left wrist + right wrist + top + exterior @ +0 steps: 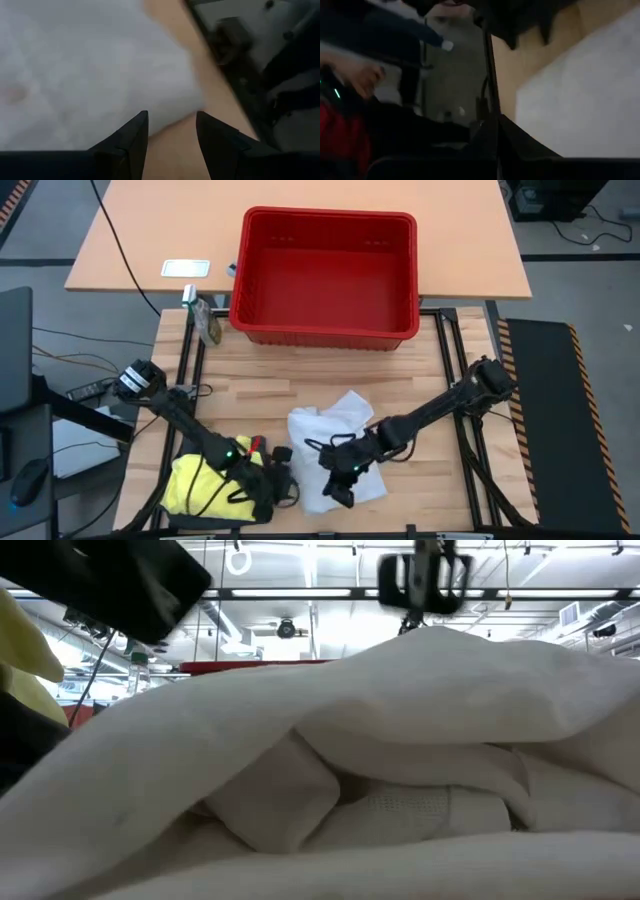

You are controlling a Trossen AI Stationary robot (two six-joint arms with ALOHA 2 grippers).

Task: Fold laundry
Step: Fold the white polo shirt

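Note:
A white garment [335, 442] lies crumpled on the wooden table near its front edge and fills the low view [400, 740]. A yellow garment [198, 482] lies bunched at the front left, with dark cloth beside it under my left arm. My left gripper [285, 485] [170, 115] stands open just left of the white garment's near edge [90, 75], with bare wood between its fingers. My right gripper [340, 492] [496, 120] is shut and slants down over the white garment's near left part [580, 100]. My right gripper's shut fingers [520, 145] stand beside the white garment's edge; I see no cloth between them. Whether they touch it, I cannot tell.
A red plastic basket [325, 330] stands at the far middle, half on the tan table behind. A white card [185, 268] and a small object [207, 322] lie at the far left. Black frame rails [448, 350] run along the table's sides.

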